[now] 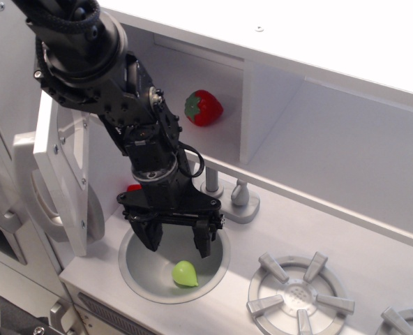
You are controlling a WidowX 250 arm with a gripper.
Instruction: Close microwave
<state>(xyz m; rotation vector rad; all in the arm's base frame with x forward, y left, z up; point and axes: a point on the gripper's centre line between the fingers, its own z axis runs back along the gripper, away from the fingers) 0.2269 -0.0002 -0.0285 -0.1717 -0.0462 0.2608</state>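
The microwave (213, 73) is a white compartment at the back, and its opening is uncovered. A red strawberry (204, 107) lies inside it. The microwave door (53, 157) stands swung open at the left, edge-on to the camera, with its window pane (77, 174) facing the arm and a grey handle (26, 183) on its outer side. My gripper (175, 246) is open and empty. It points down over the sink, to the right of the door and below the compartment, touching neither.
A round sink basin (140, 276) holds a small green fruit (185, 273) just below my fingers. A grey faucet and knobs (240, 197) stand behind the sink. Stove burners (301, 296) lie at the right. A small red object (133, 187) shows behind the arm.
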